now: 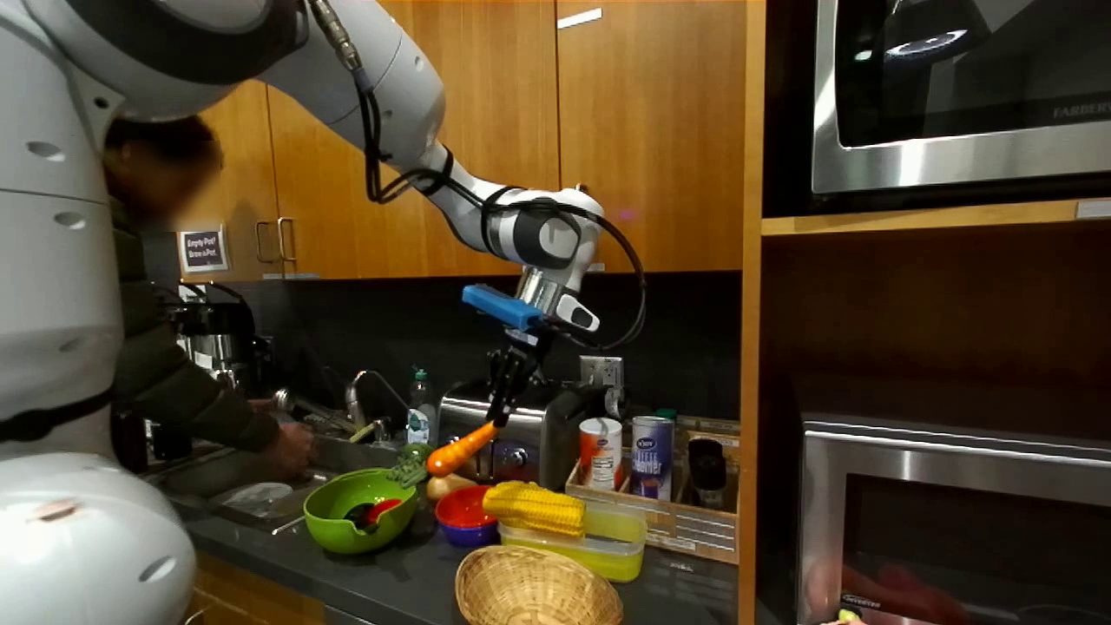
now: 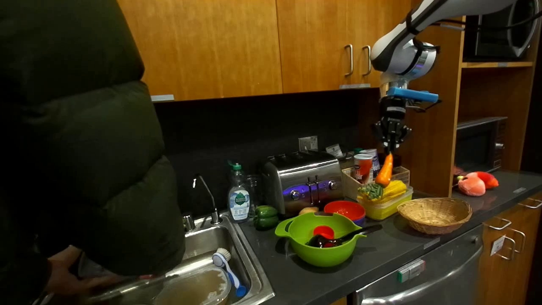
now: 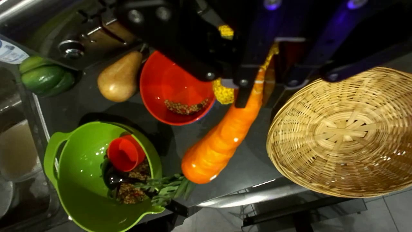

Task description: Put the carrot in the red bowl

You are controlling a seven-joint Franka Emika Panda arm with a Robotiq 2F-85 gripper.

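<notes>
The orange carrot [image 3: 222, 141] hangs tilted in the air, its thin end between the fingers of my gripper [image 3: 258, 95]. Its thick end with green leaves [image 3: 173, 190] points down and away from the jaws, which are shut on it. Both exterior views show the carrot [image 1: 463, 450] [image 2: 385, 170] well above the counter, below my gripper [image 1: 502, 412] [image 2: 390, 148]. The red bowl [image 3: 170, 80], with some brown grains inside, stands on the counter to the left of the carrot in the wrist view. In an exterior view the red bowl [image 1: 469, 508] sits lower than the carrot.
A larger lime-green bowl [image 3: 77, 174] holds a red cup and a black utensil. Yellow corn [image 1: 534, 508] lies on a yellow-green tub [image 1: 621, 555] beside the red bowl. A wicker basket [image 2: 434, 212], a toaster [image 2: 305, 178] and a squash [image 3: 119, 79] stand around. Someone works at the sink [image 2: 254, 271].
</notes>
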